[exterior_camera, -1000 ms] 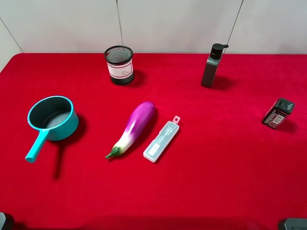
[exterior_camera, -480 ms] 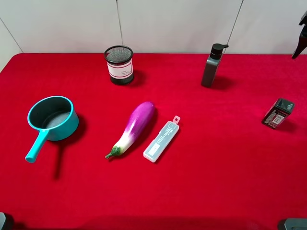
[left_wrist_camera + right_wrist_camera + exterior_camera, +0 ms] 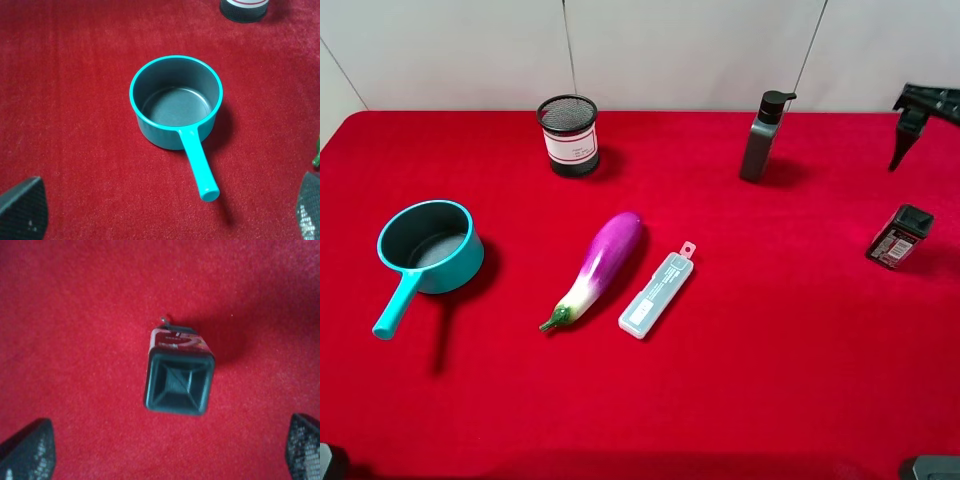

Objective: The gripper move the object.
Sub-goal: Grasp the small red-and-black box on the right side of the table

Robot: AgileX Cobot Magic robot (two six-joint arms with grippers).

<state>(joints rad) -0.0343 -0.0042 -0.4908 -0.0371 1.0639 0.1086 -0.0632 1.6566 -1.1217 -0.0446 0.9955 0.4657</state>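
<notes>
Your right claw [image 3: 165, 450] hangs over the bench [image 3: 770, 380] with its jaws spread fully and nothing in them. The object [image 3: 177, 382] sits on the red cloth straight below, roughly midway between the jaws and apart from both. Watch the descent: drift to either side and one jaw may land on the object and tip it over. Close too high, on its slanted top, and it could squirt free.
</notes>
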